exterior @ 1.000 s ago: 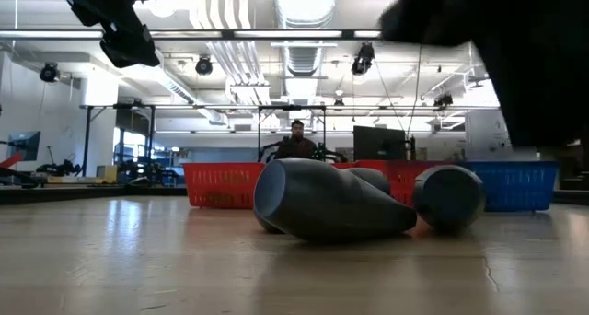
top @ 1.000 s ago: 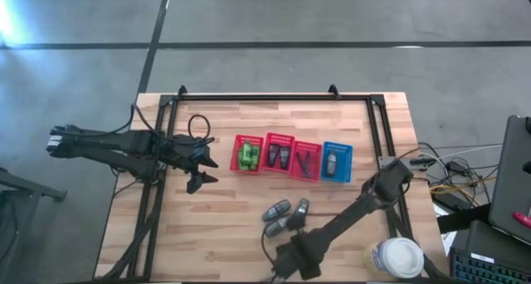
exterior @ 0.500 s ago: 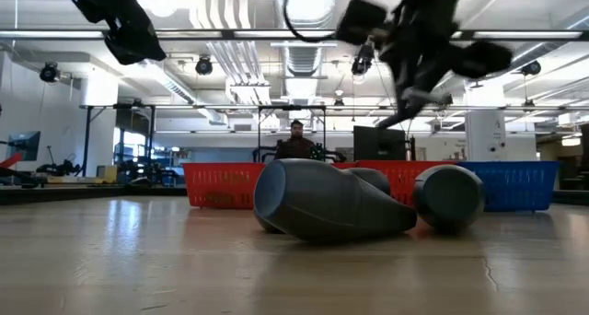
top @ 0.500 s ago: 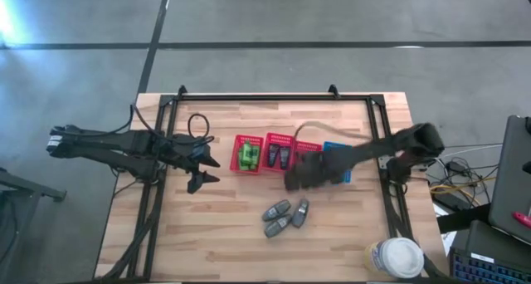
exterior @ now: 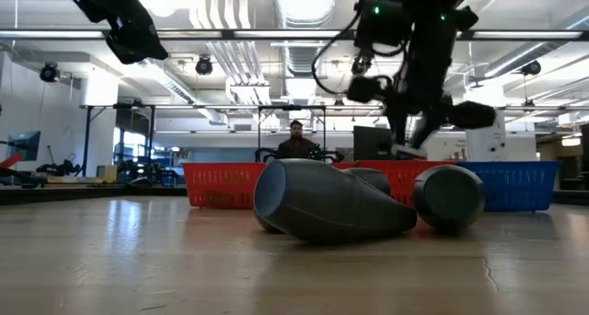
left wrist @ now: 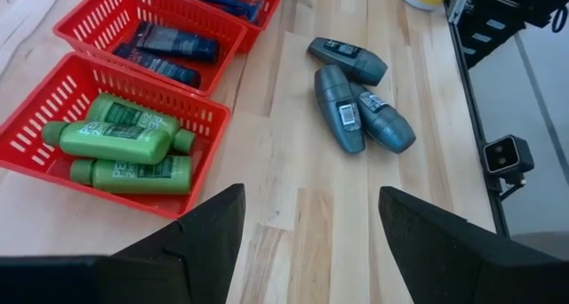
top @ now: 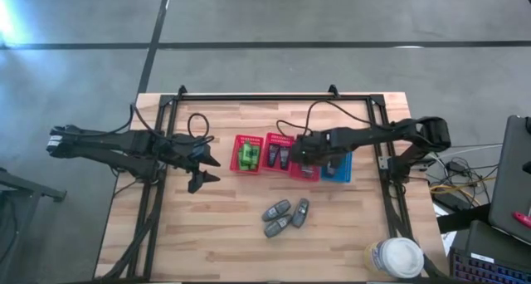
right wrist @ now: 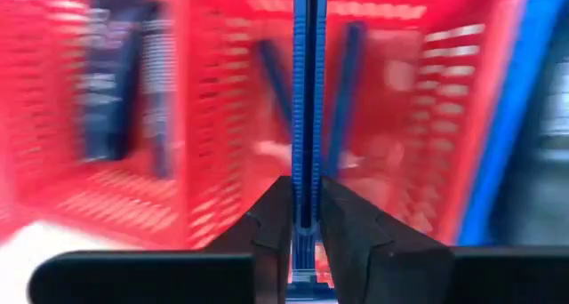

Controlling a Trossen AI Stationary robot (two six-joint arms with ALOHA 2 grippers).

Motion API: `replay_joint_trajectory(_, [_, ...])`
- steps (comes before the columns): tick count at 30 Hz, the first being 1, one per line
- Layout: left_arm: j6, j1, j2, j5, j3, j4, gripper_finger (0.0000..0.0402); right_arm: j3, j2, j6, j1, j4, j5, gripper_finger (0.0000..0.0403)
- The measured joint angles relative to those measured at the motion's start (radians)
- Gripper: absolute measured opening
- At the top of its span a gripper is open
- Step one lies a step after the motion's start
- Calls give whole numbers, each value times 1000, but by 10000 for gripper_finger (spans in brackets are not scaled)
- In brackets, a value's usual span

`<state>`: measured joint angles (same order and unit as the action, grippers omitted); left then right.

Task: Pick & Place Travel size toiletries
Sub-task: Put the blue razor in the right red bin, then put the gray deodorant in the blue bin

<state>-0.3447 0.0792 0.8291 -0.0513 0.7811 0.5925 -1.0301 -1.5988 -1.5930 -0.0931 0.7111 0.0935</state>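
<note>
My right gripper (top: 304,154) hovers above the red basket of thin razors (top: 306,162) and is shut on a thin blue razor (right wrist: 308,91). Beside that basket stand a red basket with green bottles (top: 247,154), a red basket with dark tubes (top: 278,154) and a blue basket (top: 336,163). Three dark grey oblong tubes (top: 284,216) lie on their sides on the table, nearer the front edge; they also show in the left wrist view (left wrist: 356,95). My left gripper (top: 207,171) is open and empty at the table's left, above the table top. My right gripper pinches the blue razor's handle (right wrist: 307,166) between its two fingers. The handle runs straight forward past the fingertips, along the fingers. The razor is low, about at the rim of the red razor basket (right wrist: 222,117).
A large white round-lidded container (top: 399,257) stands at the near right corner. A black frame (top: 265,97) runs along the table's far and side edges. Bare wood lies at the near left (top: 191,242). A person (exterior: 296,142) sits in the room behind the table.
My right gripper has swung from the table's near edge, past the grey tubes, toward the far edge and up. It now hangs over the red razor basket. The tubes and baskets have stayed where they were.
</note>
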Motion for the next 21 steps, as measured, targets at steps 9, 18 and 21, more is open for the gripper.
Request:
replay_joint_trajectory(9, [-7,0,0,0,0,-1,264,11,-2,99,5,47,14,154])
replay_joint_trajectory(18, [-17,0,0,-12,0,-1,264,-198,42,881,234,92,-147,228])
replay_joint_trajectory(21, [-24,0,0,-16,-1,-1,264,-253,5,1011,336,161,-206,235])
